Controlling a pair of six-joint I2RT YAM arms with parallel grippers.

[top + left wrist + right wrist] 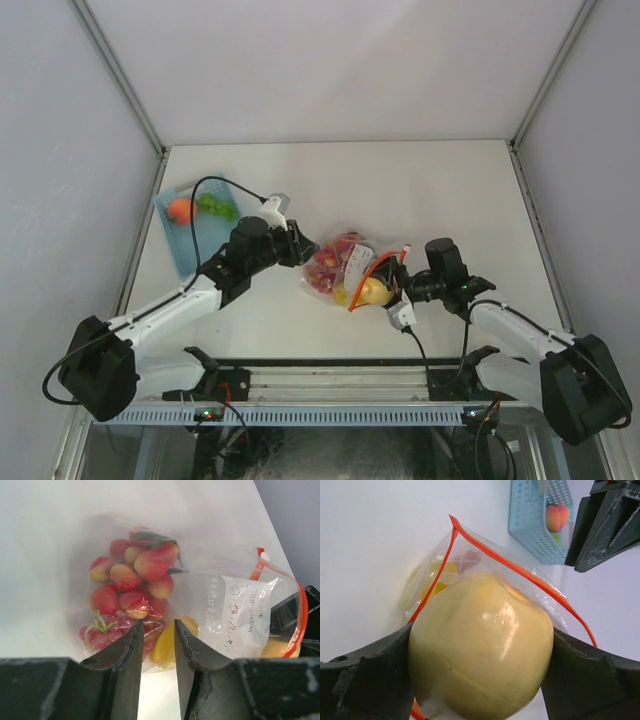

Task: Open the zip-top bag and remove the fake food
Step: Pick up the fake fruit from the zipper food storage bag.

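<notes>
- The right gripper [481,635] has its jaws clamped on a pale yellow, apple-shaped plastic fruit [480,670], one dark finger pressed to each side of its widest part.
- The left gripper [157,630] has its jaws a narrow gap apart. Nothing looks pinched between them, and the tips sit just at the near edge of the bag.
- The clear crinkly plastic zip-top bag [335,268] lies near the middle of the white table [400,190]. Its red-orange zip strip [520,571] hangs open in a loop around the held fruit, so the fruit sits right in the mouth, not yet clear of it.
- What could go wrong: with the left jaws holding nothing, I'd expect the bag to drag along when the fruit is pulled.
- The fruit is smooth and round, so it could squirt out of the pads. I cannot tell whether film is trapped under a pad.
- The left wrist view alone shows the red plastic strawberries [135,575] bunched deep in the bag.
- The right wrist view alone shows the grip up close.
- The top view alone places everything together, with the light-blue slotted plastic basket [185,250] in the upper left of the frame, well apart from the bag.
</notes>
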